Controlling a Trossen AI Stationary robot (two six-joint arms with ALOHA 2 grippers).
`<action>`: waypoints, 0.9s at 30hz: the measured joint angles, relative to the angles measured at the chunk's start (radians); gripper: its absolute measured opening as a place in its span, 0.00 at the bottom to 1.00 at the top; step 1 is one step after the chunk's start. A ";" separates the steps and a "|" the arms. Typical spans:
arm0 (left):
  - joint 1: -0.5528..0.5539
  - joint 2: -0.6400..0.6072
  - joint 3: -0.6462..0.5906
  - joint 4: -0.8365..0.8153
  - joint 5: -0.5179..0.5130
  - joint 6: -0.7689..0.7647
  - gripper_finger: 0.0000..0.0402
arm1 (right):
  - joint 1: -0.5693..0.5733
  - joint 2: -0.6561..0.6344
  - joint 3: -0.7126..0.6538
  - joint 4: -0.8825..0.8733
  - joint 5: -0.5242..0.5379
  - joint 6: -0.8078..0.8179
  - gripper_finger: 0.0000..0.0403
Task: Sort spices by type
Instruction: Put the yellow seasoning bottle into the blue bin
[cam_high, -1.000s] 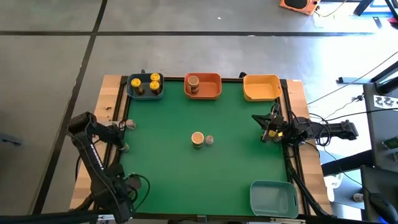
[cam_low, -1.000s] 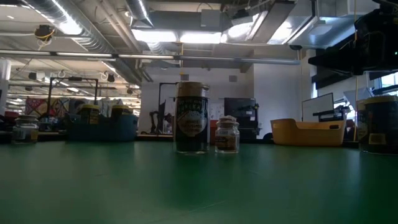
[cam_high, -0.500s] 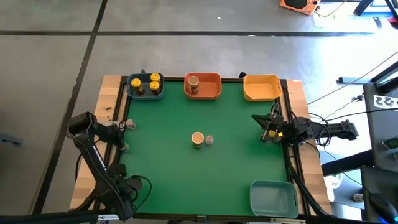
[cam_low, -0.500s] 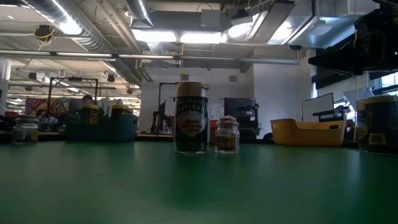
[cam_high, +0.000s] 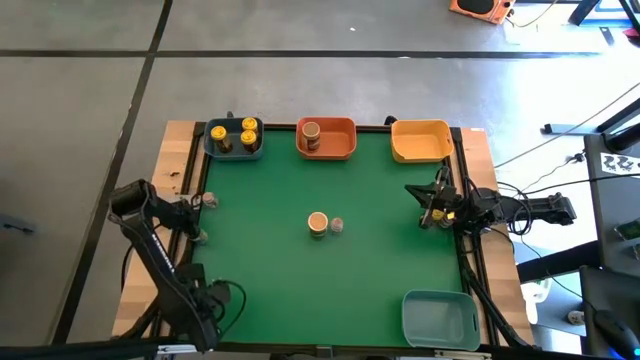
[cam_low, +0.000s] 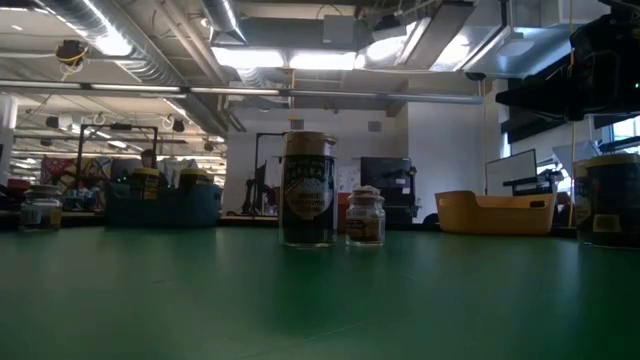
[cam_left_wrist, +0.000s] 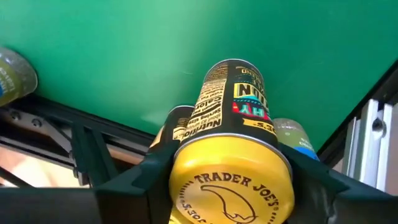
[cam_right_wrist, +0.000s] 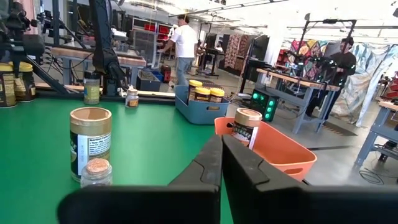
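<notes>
At the table's left edge, a yellow-lidded Trader Joe's jar (cam_left_wrist: 231, 149) is apparently clamped by the left gripper (cam_left_wrist: 230, 180); the right gripper (cam_right_wrist: 221, 163) is shut, empty.

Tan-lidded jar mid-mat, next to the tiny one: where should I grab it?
Take the tan-lidded jar by its upright round body under the lid, coming from above, tool closing front-to-back; the tiny jar crowds its right-arm side.

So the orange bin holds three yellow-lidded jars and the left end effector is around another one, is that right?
Not quite: the three yellow-lidded jars stand in the blue bin, as the high view shows. The left end effector is indeed around another one.
</notes>
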 joint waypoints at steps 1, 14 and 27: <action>0.006 0.000 0.000 -0.006 0.000 -0.012 0.54 | 0.000 0.000 0.000 0.000 0.000 0.008 0.03; 0.167 0.000 0.000 -0.066 -0.069 0.025 0.54 | 0.000 0.000 0.000 0.000 0.000 0.051 0.03; 0.435 -0.054 0.000 -0.113 -0.155 0.188 0.54 | 0.000 0.000 0.000 0.000 0.000 0.051 0.03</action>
